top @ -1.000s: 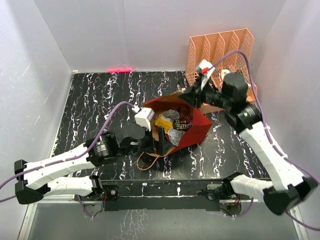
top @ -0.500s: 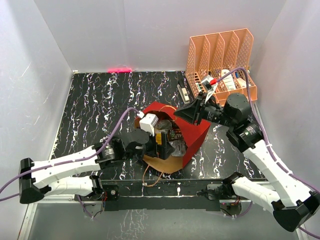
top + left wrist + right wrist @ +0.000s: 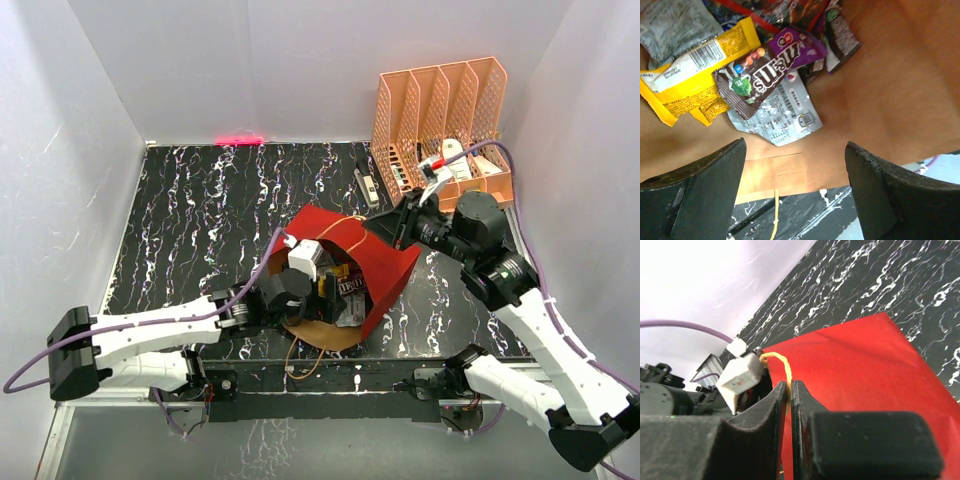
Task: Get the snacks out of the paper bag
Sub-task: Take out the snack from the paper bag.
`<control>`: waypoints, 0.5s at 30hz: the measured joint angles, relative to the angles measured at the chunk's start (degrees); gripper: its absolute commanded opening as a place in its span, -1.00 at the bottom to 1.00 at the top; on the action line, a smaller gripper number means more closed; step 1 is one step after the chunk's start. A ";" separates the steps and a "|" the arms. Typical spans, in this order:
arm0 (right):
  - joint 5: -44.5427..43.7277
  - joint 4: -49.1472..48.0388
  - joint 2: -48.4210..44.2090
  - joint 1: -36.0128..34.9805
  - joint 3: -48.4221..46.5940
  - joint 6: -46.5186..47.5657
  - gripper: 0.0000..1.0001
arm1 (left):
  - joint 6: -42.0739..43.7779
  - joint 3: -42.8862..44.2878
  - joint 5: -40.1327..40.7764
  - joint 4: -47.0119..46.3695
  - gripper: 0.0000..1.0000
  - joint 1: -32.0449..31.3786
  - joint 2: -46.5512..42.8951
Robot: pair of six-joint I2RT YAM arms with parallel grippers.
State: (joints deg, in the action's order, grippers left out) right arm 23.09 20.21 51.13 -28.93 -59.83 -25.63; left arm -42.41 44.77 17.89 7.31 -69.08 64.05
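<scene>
The paper bag (image 3: 385, 265) lies tipped near the table's middle, red side up, with its brown kraft mouth facing the left arm. My left gripper (image 3: 322, 292) is open and empty at the mouth, over the inner kraft wall (image 3: 880, 90). Ahead of it (image 3: 795, 192) lie the snacks: a yellow packet (image 3: 690, 85), a brown candy packet (image 3: 760, 75), a silver-grey packet (image 3: 785, 112) and a purple one (image 3: 800, 45). My right gripper (image 3: 397, 228) is shut on the bag's cord handle (image 3: 785, 365) above the red outside (image 3: 855, 370).
The orange slotted rack (image 3: 440, 110) stands at the back right with white and dark items in it. A small dark object (image 3: 365, 185) lies on the black marbled table behind the bag. The bag's other cord handle (image 3: 300, 355) trails toward the front edge.
The right gripper has drawn the bag's far side toward the front, tipping the bag further over. The left gripper has moved down at the bag's mouth.
</scene>
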 measured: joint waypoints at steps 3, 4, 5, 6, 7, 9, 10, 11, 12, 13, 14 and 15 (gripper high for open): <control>-2.21 0.13 -2.62 0.00 0.35 0.20 -0.76 | -0.02 -0.92 0.22 -1.27 0.53 0.00 3.10; -2.45 0.13 -2.97 0.00 0.33 0.42 -0.76 | 0.00 -1.14 0.13 -1.51 0.53 0.00 4.11; -2.67 0.33 -3.06 0.00 0.17 0.70 -0.76 | 0.09 -1.31 0.11 -1.70 0.56 0.00 4.94; -2.69 0.76 -2.95 -0.02 -0.17 1.05 -0.76 | 0.31 -1.36 0.09 -1.68 0.68 0.00 5.66; -2.71 1.31 -2.56 -0.02 -0.79 1.46 -0.76 | 0.79 -1.36 0.15 -1.66 0.75 0.00 6.43; -2.82 1.64 -1.57 -0.02 -1.81 1.97 -0.76 | 2.08 -1.27 0.35 -1.55 0.78 0.00 7.21; -2.86 1.64 -1.07 -0.02 -1.90 2.16 -0.76 | 2.97 -1.11 0.57 -1.51 0.79 0.00 7.78; -2.91 1.92 -0.81 -0.02 -1.90 2.29 -0.76 | 4.04 -0.61 0.96 -1.49 0.79 0.00 8.76; -2.91 2.27 -0.66 -0.02 -1.90 2.49 -0.76 | 4.90 -0.11 1.31 -1.53 0.79 0.00 9.88; -2.95 2.32 -0.66 -0.02 -1.90 2.67 -0.76 | 6.25 0.87 1.99 -1.49 0.77 0.00 11.72; -2.99 2.25 -0.74 -0.02 -1.90 2.82 -0.76 | 7.13 1.53 2.51 -1.53 0.74 0.00 13.07; -3.06 2.25 -0.90 -0.02 -1.90 2.89 -0.76 | 8.31 2.34 3.08 -1.70 0.72 0.00 14.78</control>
State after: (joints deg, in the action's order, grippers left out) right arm 20.03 22.46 50.24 -28.95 -61.73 -22.74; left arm -34.11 47.11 20.97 5.61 -69.08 78.83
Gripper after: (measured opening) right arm 0.122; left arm 0.887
